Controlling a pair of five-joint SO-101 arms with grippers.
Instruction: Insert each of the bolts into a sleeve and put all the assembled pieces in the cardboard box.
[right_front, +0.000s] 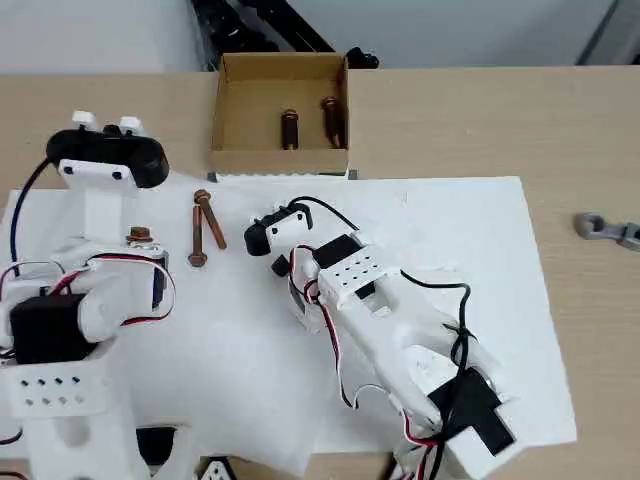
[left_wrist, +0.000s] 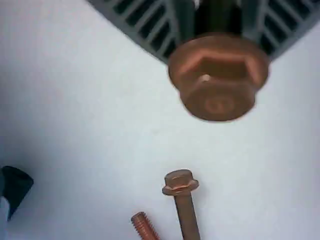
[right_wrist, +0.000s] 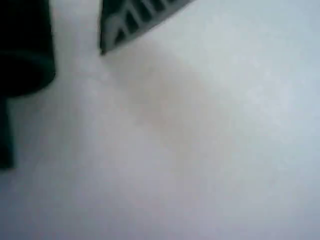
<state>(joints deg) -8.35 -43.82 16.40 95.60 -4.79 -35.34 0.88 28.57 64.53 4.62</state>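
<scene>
My left gripper (right_front: 140, 243) (left_wrist: 218, 25) is shut on a copper bolt (right_front: 139, 236) (left_wrist: 217, 77), whose hex head faces the left wrist camera above the white paper. Two loose copper bolts (right_front: 205, 224) lie side by side on the paper to its right; one head (left_wrist: 180, 183) and one threaded tip (left_wrist: 142, 224) appear in the left wrist view. My right gripper (right_front: 270, 234) sits low over the paper right of those bolts, with a small black piece (right_front: 280, 265) beside it. A dark shape (right_wrist: 22, 55) stands close to the right wrist camera. The cardboard box (right_front: 226, 110) holds two assembled pieces (right_front: 289, 128) (right_front: 330, 118).
White paper (right_front: 420, 220) covers the middle of the wooden table. A grey metal part (right_front: 600, 228) lies at the right edge of the table. Cables trail along both arms. A black object (left_wrist: 15, 186) pokes in at the side of the left wrist view.
</scene>
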